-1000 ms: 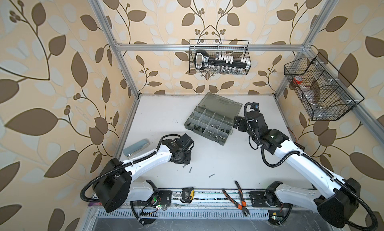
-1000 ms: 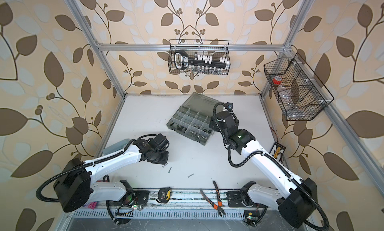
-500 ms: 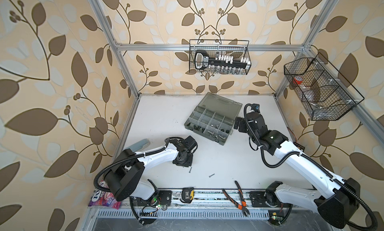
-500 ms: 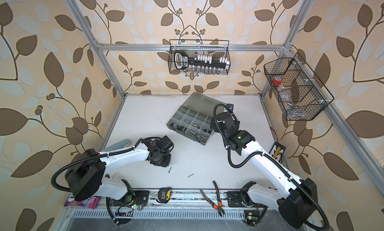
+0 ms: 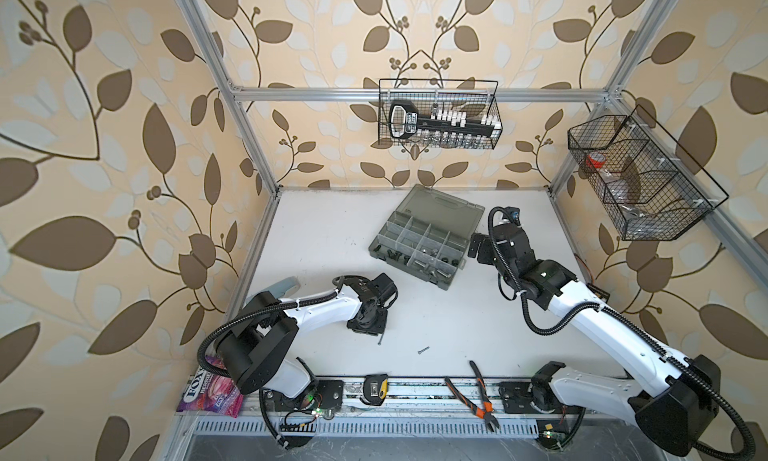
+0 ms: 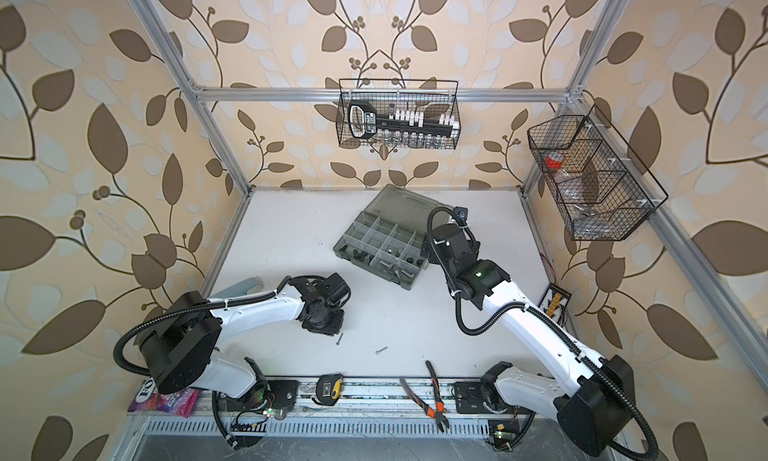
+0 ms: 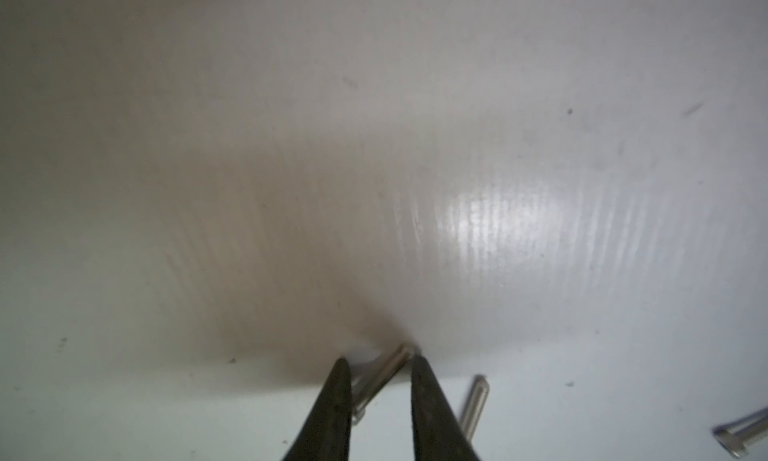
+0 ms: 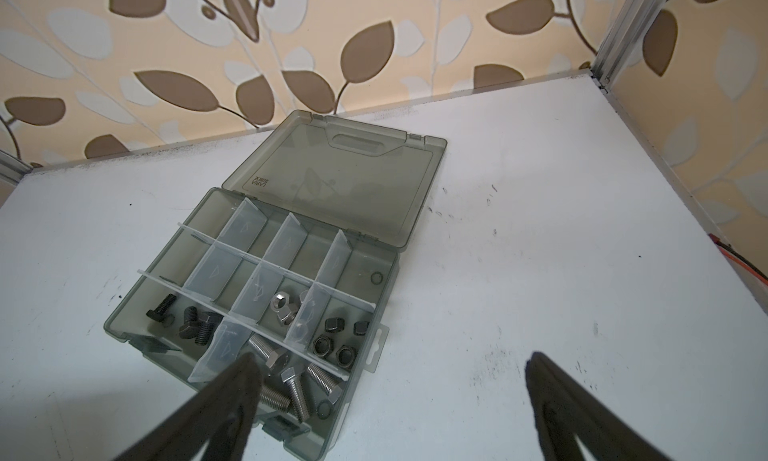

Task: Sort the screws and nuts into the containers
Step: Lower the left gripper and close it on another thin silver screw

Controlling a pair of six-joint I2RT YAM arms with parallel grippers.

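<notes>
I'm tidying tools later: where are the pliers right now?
In both top views the pliers lie across the front rail, right of the tape measure and just left of the right arm's base.

High overhead stereo pair sharing table (image 5: 324,238), wrist cameras low

Open grey organiser box (image 5: 440,207): black bolts (image 8: 193,324), silver bolts (image 8: 295,392), silver nuts (image 8: 282,309), black nuts (image 8: 332,346) in sep. compartments. Thin screws (image 5: 423,350) loose on table (image 5: 316,230).
</notes>
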